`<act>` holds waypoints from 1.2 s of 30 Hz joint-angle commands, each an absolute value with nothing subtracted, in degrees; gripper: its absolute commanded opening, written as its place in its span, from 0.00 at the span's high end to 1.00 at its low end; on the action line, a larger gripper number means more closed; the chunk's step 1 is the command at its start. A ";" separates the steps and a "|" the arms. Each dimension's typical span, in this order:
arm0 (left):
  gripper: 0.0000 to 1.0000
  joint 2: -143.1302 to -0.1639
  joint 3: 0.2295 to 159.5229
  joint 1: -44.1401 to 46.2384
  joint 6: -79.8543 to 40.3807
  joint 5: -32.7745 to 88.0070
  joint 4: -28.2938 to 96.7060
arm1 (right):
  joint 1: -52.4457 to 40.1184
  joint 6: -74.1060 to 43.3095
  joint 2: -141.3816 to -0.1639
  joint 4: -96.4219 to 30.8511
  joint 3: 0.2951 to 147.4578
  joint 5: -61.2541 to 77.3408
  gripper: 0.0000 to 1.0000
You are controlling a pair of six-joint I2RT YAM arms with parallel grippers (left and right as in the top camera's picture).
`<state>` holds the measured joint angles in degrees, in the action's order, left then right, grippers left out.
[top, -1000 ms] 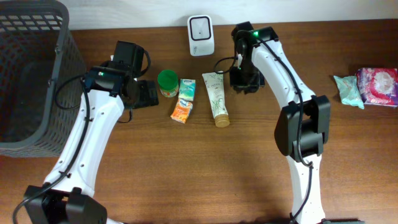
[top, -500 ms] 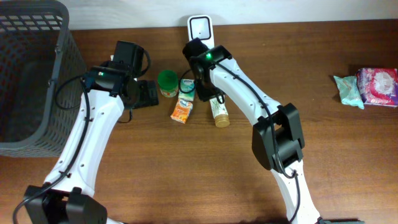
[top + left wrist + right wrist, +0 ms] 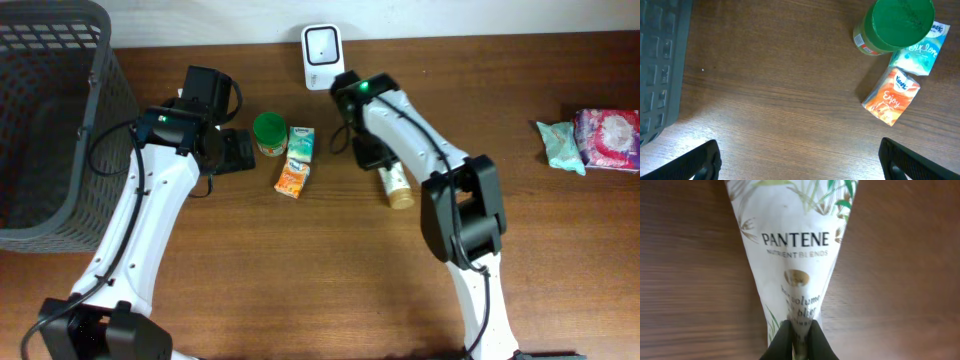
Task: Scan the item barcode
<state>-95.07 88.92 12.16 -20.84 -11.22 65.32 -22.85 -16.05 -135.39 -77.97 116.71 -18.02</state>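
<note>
right fingers (image 3: 781, 341) pinched shut on the tube (image 3: 795, 255) near its middle, left fingers (image 3: 700, 162) wide open on nothing, overhead puts the tube near the scanner (image 3: 323, 43), only the wrist cam shows it says Pantene

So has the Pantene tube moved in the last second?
Yes. In the overhead view the Pantene tube has shifted right and down-frame, farther from the white scanner.
</note>
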 commanded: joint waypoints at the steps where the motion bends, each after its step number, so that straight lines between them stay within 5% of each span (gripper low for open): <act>1: 0.01 -94.91 89.01 12.32 -21.41 -11.84 65.23 | -20.08 -17.67 -135.37 -80.25 118.74 -17.43 0.96; 5: 0.01 -94.91 89.01 12.32 -21.41 -11.84 65.23 | -18.48 -15.25 -135.37 -79.75 118.67 -14.59 0.48; 9: 0.01 -94.91 89.01 12.32 -21.41 -11.81 65.23 | -18.02 -15.25 -135.37 -79.99 118.65 -13.21 0.46; 21: 0.01 -94.91 89.01 12.32 -21.41 -11.84 65.23 | -31.57 -24.53 -135.39 -76.71 114.56 -37.15 0.34; 36: 0.01 -94.91 89.01 12.32 -21.41 -11.84 65.23 | -29.52 -24.12 -135.41 -62.15 97.12 -49.87 0.32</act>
<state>-95.07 88.92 12.16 -20.84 -11.22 65.30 -30.98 -23.83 -134.72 -62.30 98.59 -49.32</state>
